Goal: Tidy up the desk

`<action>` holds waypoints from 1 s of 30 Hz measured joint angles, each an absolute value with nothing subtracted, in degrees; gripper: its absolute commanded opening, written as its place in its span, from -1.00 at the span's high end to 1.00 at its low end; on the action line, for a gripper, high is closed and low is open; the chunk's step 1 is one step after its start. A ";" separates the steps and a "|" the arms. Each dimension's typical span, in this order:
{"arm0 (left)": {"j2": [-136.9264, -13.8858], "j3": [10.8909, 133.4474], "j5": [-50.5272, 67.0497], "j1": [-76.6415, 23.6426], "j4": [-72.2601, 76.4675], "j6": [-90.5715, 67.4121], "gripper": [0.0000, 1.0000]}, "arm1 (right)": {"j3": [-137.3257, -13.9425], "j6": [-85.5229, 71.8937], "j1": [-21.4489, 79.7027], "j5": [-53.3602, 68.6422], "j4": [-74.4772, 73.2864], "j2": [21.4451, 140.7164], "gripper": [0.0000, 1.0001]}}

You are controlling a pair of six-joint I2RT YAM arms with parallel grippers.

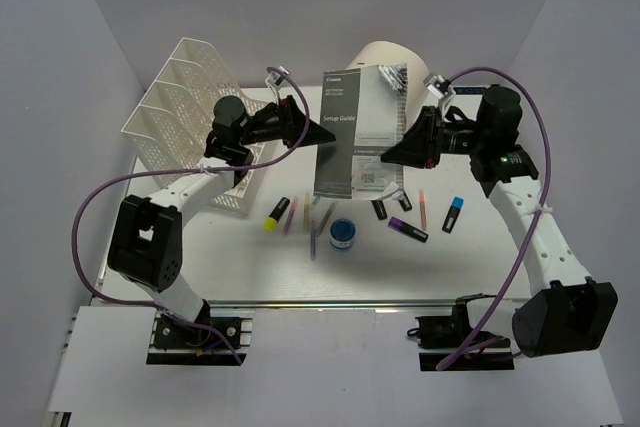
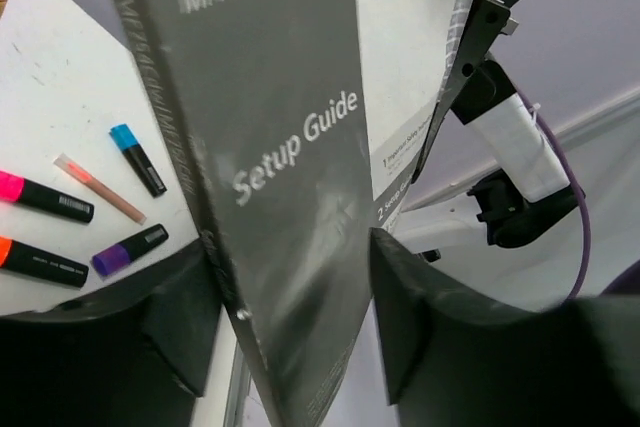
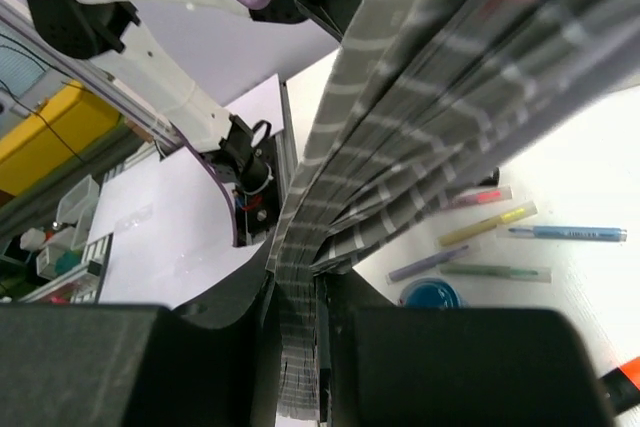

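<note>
Desk [image 1: 480, 257] top smooth matt white; rail [image 1: 330, 304] along its near edge bare silvery metal; Setup Guide booklet [image 2: 290, 147] paper, grey cover with a slight sheen, page edges thin and layered; file rack [image 1: 175, 107] far left white mesh, metal or plastic unclear; left gripper [image 2: 290, 242] matt black plastic; highlighters [image 2: 45, 197] smooth plastic; cable [image 1: 95, 197] purple, smooth sheath.

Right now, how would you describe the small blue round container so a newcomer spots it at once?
Find the grey Setup Guide booklet held up over the middle of the white desk. Just in front of its near end, among the scattered pens and highlighters, lies the small blue round container. It is the only round thing there; its neighbours are all long sticks.
</note>
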State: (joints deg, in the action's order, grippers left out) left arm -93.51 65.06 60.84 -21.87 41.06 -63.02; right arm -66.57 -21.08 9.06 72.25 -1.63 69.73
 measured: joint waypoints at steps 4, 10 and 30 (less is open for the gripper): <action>-93.58 64.07 60.97 -22.33 42.19 -64.29 0.08 | -66.57 -16.21 9.56 71.50 -6.02 70.22 1.00; -93.62 63.26 62.39 -23.16 45.50 -64.84 0.84 | -67.40 -8.73 10.37 69.34 -13.56 71.79 1.00; -83.48 54.65 66.94 -25.41 39.83 -54.06 1.00 | -77.78 -2.31 13.43 61.56 -20.36 77.82 -0.30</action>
State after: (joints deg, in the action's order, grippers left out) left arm -83.48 54.65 66.94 -25.41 39.83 -54.06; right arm -77.78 -2.31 13.43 61.56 -20.36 77.82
